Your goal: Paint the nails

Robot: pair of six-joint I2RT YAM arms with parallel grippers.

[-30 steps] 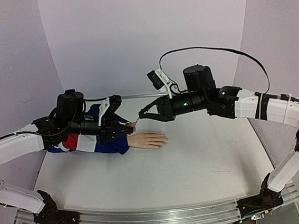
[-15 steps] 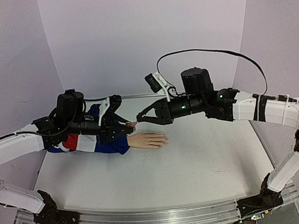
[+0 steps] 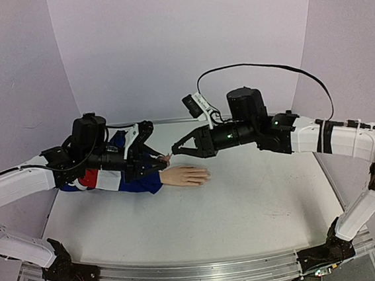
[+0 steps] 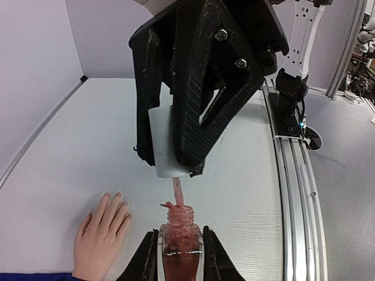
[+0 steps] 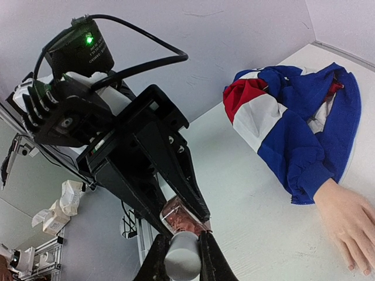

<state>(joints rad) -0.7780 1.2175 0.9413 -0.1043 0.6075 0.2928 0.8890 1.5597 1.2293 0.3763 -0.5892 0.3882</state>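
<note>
Left jaws grip bottle [image 4: 180, 249], right jaws cap [image 4: 163, 146], brush [image 4: 177, 193] only left-wrist view

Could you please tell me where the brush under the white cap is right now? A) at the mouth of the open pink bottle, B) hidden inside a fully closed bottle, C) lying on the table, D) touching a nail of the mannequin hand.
A: in the left wrist view the brush hanging from the white cap meets the neck of the pink bottle, well apart from the mannequin hand.
</note>
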